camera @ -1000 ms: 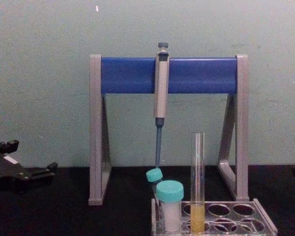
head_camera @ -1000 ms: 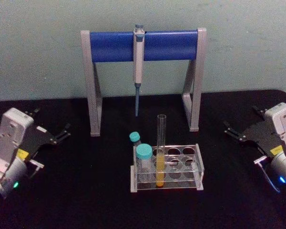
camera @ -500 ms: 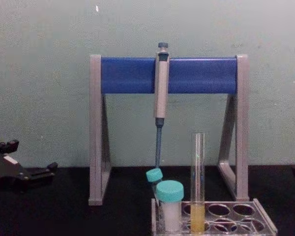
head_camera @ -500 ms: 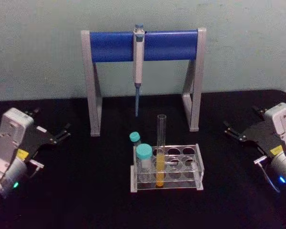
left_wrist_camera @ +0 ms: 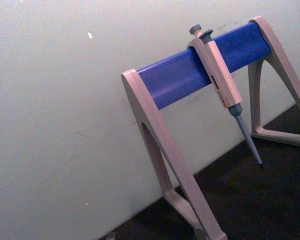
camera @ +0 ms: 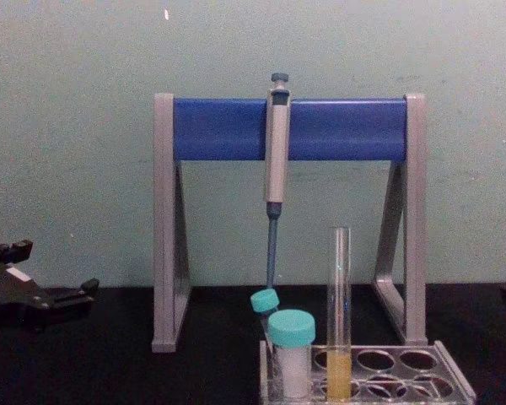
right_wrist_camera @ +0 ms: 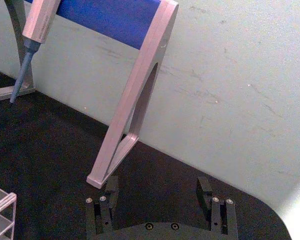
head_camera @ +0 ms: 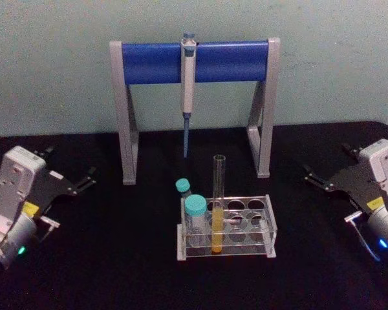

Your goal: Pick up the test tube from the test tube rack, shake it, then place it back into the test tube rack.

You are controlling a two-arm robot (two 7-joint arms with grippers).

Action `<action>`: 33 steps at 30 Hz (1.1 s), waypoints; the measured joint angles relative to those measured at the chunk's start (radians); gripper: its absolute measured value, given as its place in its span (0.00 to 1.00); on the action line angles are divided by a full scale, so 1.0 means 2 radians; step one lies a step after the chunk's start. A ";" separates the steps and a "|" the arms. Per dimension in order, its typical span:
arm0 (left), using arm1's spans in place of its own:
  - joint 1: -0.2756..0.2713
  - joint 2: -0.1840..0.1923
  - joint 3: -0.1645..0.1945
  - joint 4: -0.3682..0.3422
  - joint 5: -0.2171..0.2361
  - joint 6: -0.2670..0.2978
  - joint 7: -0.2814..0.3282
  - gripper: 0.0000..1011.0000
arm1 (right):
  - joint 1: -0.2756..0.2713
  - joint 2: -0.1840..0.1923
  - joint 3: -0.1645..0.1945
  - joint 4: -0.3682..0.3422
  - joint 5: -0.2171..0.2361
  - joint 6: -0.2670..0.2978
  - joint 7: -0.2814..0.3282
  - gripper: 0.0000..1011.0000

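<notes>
We are at a laboratory bench. Between our left gripper (head_camera: pixel 70 161) and right gripper (head_camera: pixel 325 159) stands a clear test tube rack (head_camera: pixel 270 232) holding a glass test tube (head_camera: pixel 218 194) of yellow liquid, with two teal-capped vials (head_camera: pixel 195 205) at the end nearer our left gripper. Farther out than both grippers, a pipette (head_camera: pixel 188 77) hangs from a blue-and-grey pipette stand (head_camera: pixel 233 61). All of it sits on a black bench top (head_camera: pixel 116 258) against a pale green wall (head_camera: pixel 52 64).

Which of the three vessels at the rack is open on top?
The tall, thin test tube holding yellow liquid, standing upright in the test tube rack. The two shorter vials to its left both carry teal caps.
</notes>
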 joint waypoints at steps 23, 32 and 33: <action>0.000 0.000 0.000 0.000 0.000 0.000 0.000 0.99 | -0.092 0.010 0.040 -0.123 0.087 0.020 0.083 0.99; 0.000 0.000 0.000 0.000 0.000 0.000 0.000 0.99 | -0.093 -0.004 0.036 -0.143 0.143 0.045 0.157 0.99; 0.000 0.000 0.000 0.000 0.000 0.000 0.000 0.99 | -0.091 -0.005 0.035 -0.143 0.147 0.048 0.165 0.99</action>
